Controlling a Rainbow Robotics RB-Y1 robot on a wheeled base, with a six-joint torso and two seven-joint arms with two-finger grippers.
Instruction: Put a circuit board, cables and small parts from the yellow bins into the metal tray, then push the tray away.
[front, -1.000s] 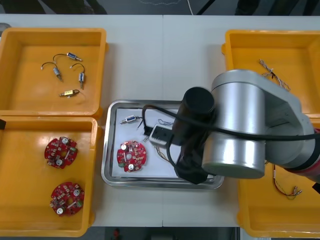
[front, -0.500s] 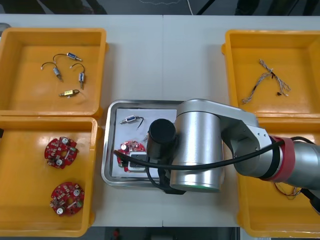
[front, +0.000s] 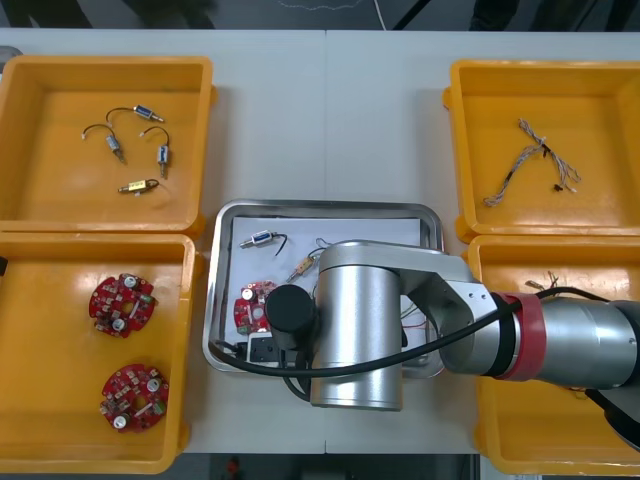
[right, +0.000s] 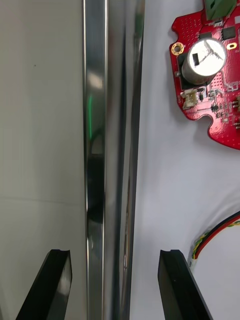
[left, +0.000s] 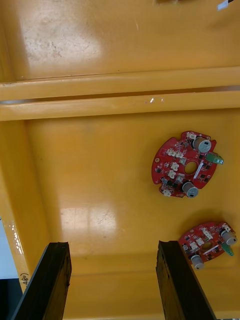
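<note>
1. Metal tray (front: 330, 207): its rim runs between the fingers of the right end effector (right: 117, 285). The fingers are spread wide and hold nothing. One is outside over the table (right: 40, 125), the other inside over the white liner.
2. Ahead of the inside finger lies a circuit board (right: 210, 75). The end of a red and yellow cable (right: 220, 235) is just beside that finger.
3. Farther in, a small metal part (front: 260, 238) sits near the tray's far-left corner.
4. Progress: board, cable and part are all in the tray, so loading looks done. The push away is left. Straddling the rim reads as the setup for it, but the tray is not yet shoved.
5. Left end effector (left: 117, 280): parked, fingers wide apart and empty, over a yellow bin (left: 100, 175) with two spare boards (left: 185, 165) beyond its fingers.
</note>
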